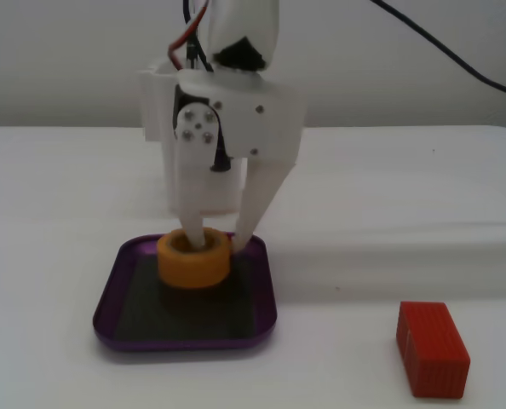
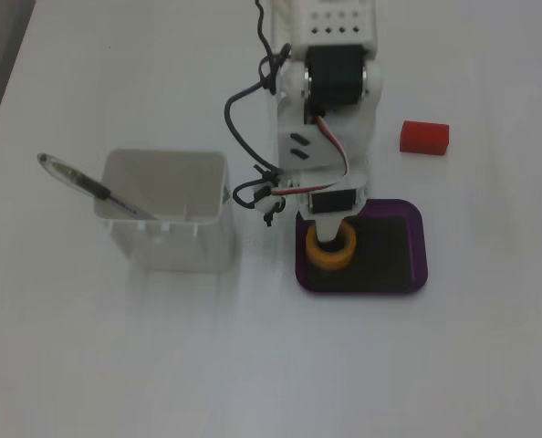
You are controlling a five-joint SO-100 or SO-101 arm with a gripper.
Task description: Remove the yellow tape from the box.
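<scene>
From my remote station, I watched the gripper (image 1: 217, 241) stand over the purple tray (image 1: 108, 298) with one white finger (image 1: 191, 204) dropped into the hollow core of the yellow tape roll (image 1: 193, 258) and the other running down outside its wall, the two clamped across that wall. The roll rested on the tray's dark base, a shadow lying beside it, near the tray's rear edge in a fixed view. I judged the task about half done: the grasp was made, but the roll sat inside the rim, and lifting it clear and setting it down on the table remained.

From above, in a fixed view, the roll (image 2: 331, 252) sat toward the left side of the tray (image 2: 417, 255), partly under the arm. The table (image 2: 453, 365) was plain white. A red ribbed block (image 1: 432, 348) lay well apart from the tray, and a white container (image 2: 169, 214) holding a pen (image 2: 88, 185) stood on the other side.
</scene>
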